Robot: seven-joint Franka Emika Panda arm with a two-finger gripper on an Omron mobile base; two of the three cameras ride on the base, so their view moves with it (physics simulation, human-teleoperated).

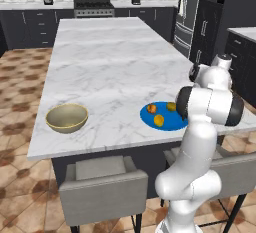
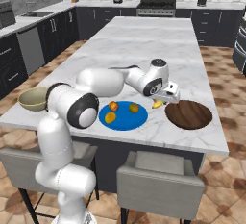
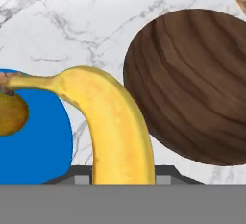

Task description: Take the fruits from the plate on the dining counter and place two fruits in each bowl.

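Banana point(image 3: 117, 127) sits tight in the closed gripper point(image 2: 163, 102), held up off the marble counter point(image 2: 158, 40). In the hand view its long curve runs out from between the fingers toward the blue plate point(image 2: 126, 117), where its stem tip ends. The brown wooden bowl point(image 3: 192, 83) lies just to the other side of the fingers, very near. I think the hand must next swing that way. Three round fruits point(image 2: 114, 106) wait on the plate, and the tan bowl point(image 1: 67, 117) is far off

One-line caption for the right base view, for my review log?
Gripper carries the banana from the blue plate toward the dark wooden bowl; three round fruits stay plated.
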